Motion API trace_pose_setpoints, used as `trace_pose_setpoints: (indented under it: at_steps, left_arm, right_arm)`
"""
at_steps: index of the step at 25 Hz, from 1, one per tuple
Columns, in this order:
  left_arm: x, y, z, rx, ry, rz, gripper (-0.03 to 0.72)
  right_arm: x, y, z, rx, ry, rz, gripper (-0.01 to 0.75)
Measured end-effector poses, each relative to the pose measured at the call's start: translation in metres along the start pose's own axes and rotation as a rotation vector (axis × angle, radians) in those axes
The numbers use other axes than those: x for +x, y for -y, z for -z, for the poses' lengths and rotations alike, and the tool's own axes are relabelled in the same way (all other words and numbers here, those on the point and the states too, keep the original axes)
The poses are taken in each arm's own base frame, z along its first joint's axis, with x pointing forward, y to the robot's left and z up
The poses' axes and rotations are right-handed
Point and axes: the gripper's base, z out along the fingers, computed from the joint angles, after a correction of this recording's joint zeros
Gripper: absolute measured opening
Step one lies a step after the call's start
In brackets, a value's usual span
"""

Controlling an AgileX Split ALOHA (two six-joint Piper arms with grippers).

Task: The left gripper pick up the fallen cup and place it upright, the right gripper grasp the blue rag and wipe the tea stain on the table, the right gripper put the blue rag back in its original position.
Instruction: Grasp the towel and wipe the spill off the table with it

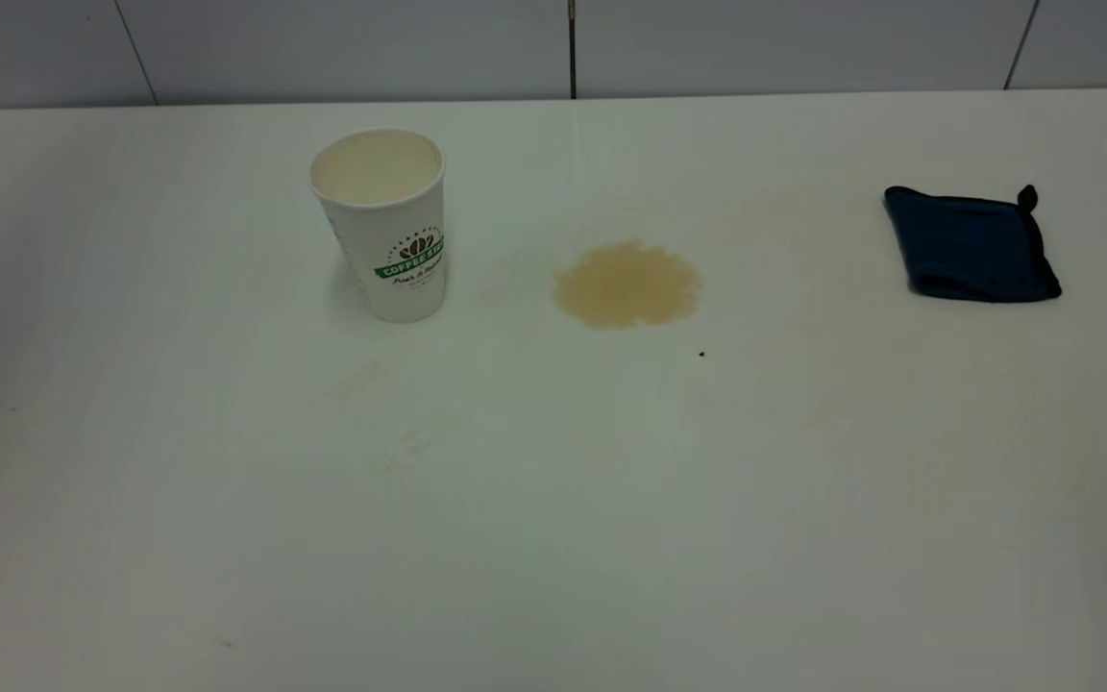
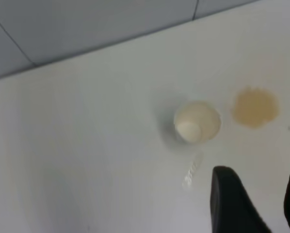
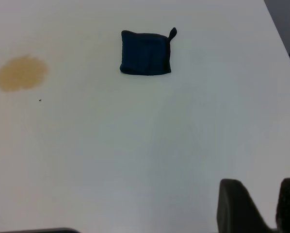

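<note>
The cup [image 1: 385, 231] stands upright on the table [image 1: 553, 538], left of centre; the left wrist view looks down into the cup's [image 2: 197, 122] cream inside. The tea stain [image 1: 627, 284] is a round tan blot just right of the cup, also visible as the stain [image 2: 254, 107] and the stain [image 3: 20, 73] in the wrist views. The blue rag [image 1: 971, 245] lies folded at the far right, loop at its back corner. My left gripper [image 2: 259, 170] hangs open above the table, apart from the cup. High above the table and well away from the rag [image 3: 145, 53], my right gripper [image 3: 260, 183] is open and empty. Neither gripper appears in the exterior view.
Faint pale smears [image 1: 361, 380] mark the table in front of the cup. A tiny dark speck [image 1: 701, 354] sits near the stain. A tiled wall [image 1: 553, 43] runs behind the table's back edge. The table's side edge [image 3: 282, 36] lies beyond the rag.
</note>
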Motion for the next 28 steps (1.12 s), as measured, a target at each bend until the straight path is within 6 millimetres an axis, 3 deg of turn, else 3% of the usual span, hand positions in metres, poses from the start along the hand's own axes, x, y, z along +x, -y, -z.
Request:
trace_pose_setpoints:
  at_steps: [6,15,23,28]
  left_arm:
    - [0.078,0.007,0.012,-0.034,-0.109,0.029,0.281]
    - [0.198,0.014,-0.01,-0.099,-0.322,0.145,0.279]
    - [0.297,0.022,0.009,-0.203,-0.153,0.26,0.279]
    - [0.328,0.03,0.015,-0.25,-0.018,0.292,0.278]
  right_arm:
    - [0.0,0.0,0.0,0.0,0.0,0.0,0.24]
    - [0.0,0.0,0.0,0.0,0.0,0.0,0.24]
    - [0.0,0.0,0.0,0.0,0.0,0.0,0.24]
    - [0.0,0.0,0.0,0.0,0.0,0.0,0.24]
